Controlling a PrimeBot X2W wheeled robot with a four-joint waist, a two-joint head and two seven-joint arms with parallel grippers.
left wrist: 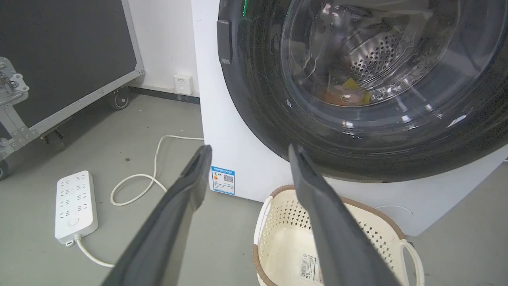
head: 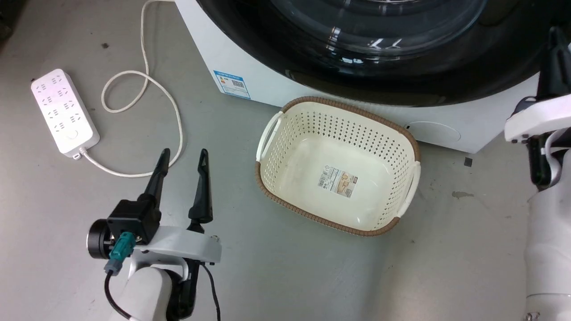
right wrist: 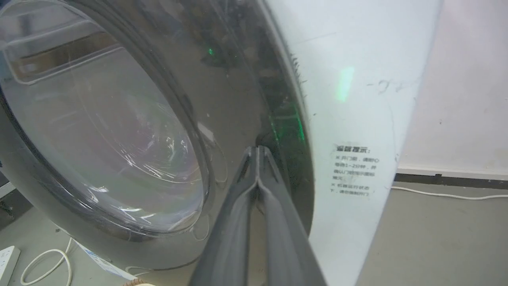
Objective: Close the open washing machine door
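The large round black-rimmed glass door (left wrist: 377, 71) lay against the front of the white front-loading washing machine (left wrist: 238, 167). The right gripper (right wrist: 258, 150), fingers pressed together, had its tips at the door's dark rim. The left gripper (head: 184, 152) hung with fingers spread and empty.

A white power strip (head: 64, 111) is lying on the grey floor (head: 312, 276) near a black wheeled case (left wrist: 67, 51).

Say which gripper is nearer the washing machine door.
Right. The right gripper, shut, is at the rim of the washing machine door; the left gripper hangs open over the floor, beside the basket.
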